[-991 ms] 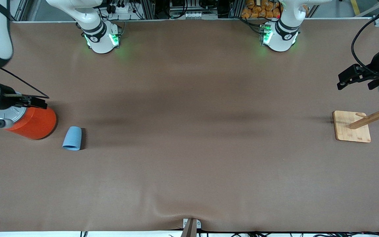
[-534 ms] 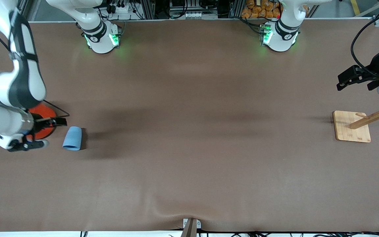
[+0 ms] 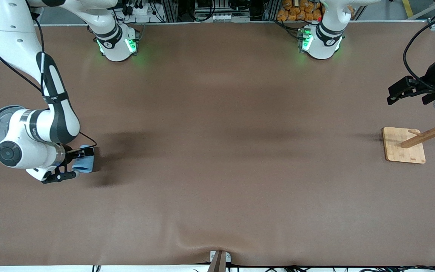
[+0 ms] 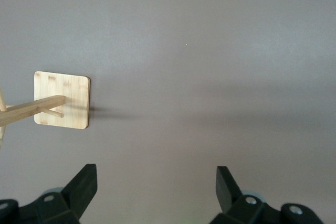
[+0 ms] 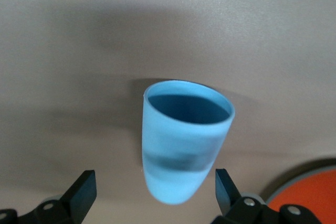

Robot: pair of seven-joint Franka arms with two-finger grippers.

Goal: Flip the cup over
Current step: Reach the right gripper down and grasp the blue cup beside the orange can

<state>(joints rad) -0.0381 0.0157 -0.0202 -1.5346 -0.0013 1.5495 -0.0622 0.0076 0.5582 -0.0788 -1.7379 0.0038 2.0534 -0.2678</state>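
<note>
The light-blue cup (image 3: pixel 86 164) lies on its side on the brown table at the right arm's end, its mouth toward the front camera. My right gripper (image 3: pixel 73 163) is above the cup and open, and it hides part of it. In the right wrist view the cup (image 5: pixel 185 140) shows its blue inside, and its closed narrow end sits below the spread fingers of my right gripper (image 5: pixel 155 191), which do not touch it. My left gripper (image 3: pixel 390 96) waits open and empty in the air at the left arm's end; it also shows in the left wrist view (image 4: pixel 156 182).
The large orange can (image 5: pixel 311 190) with its grey lid stands close beside the cup, mostly hidden by the right arm in the front view. A wooden stand on a square base (image 3: pixel 400 148) is under the left gripper's end; it also shows in the left wrist view (image 4: pixel 62 99).
My right arm has swung from over the orange can to the cup, and its open gripper is now above the cup's narrow end. The cup and the left arm have not moved.
</note>
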